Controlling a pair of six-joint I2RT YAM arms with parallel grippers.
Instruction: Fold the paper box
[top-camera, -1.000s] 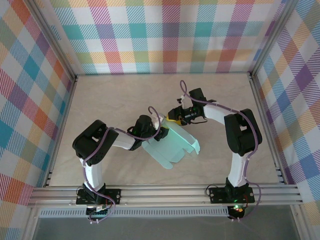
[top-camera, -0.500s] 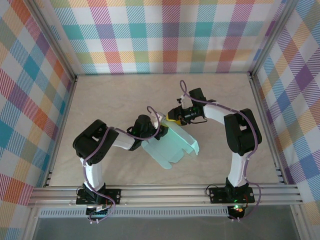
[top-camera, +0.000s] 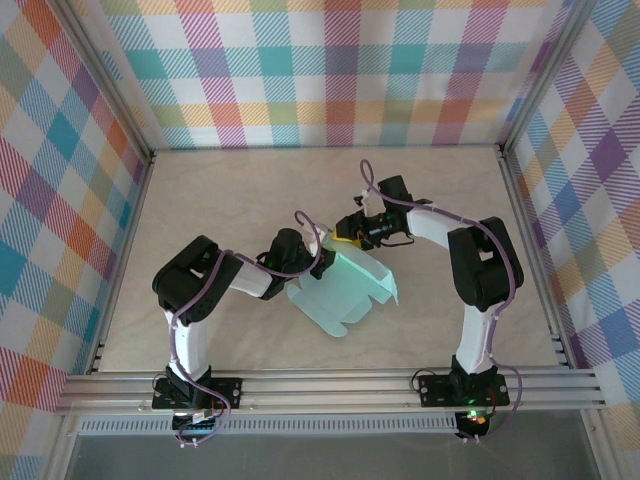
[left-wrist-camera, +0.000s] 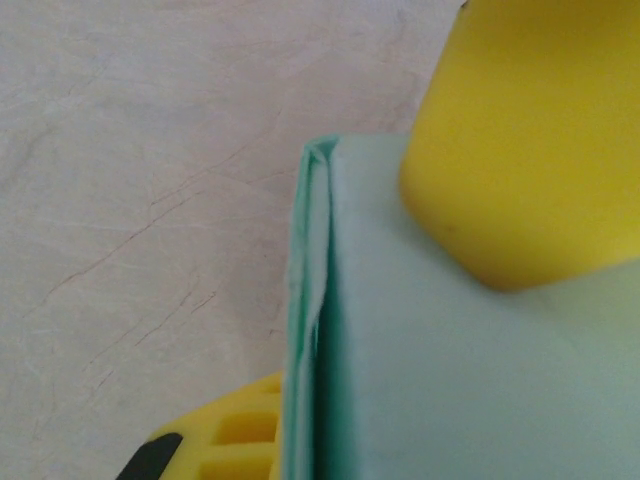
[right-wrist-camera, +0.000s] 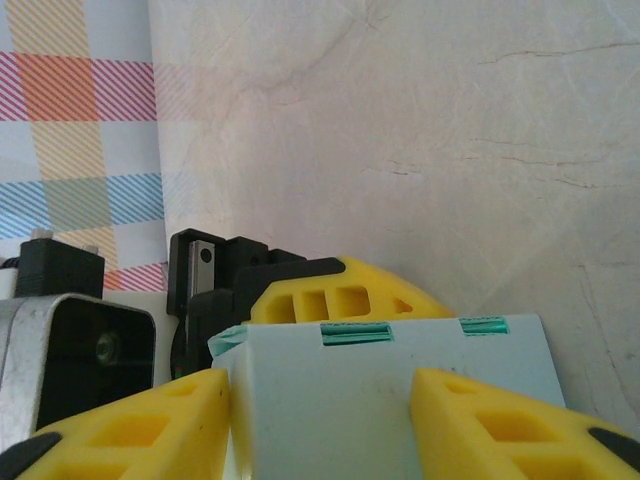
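**Left gripper (top-camera: 318, 258) clamps the paper box (top-camera: 343, 292) along its folded edge**

From the left wrist, one yellow finger (left-wrist-camera: 520, 150) bears down on the mint card and the other pokes out from beneath it. The jaws are pressed together on a doubled-over edge. At the crease the layers gape a little rather than lying flush.

The paper box lies in the middle of the table (top-camera: 200, 200), between the two arms. It is partly folded, its scalloped flaps pointing toward the near right. Its far corner sits at the right gripper (top-camera: 342, 240), whose fingers (right-wrist-camera: 130, 430) stand partly apart with a panel of card across them. Whether they actually grip it I cannot tell.

The step in hand looks like setting this fold. To do it well:
- Keep the pinch square on the crease line, not slanted across it, so the layers close evenly.
- Move slowly, since card this thin will likely buckle or skew if pulled sideways.
- Let the right arm steady the far corner without tugging against the clamp.
- Avoid dragging the free flaps over the tabletop, where they could catch and bend.
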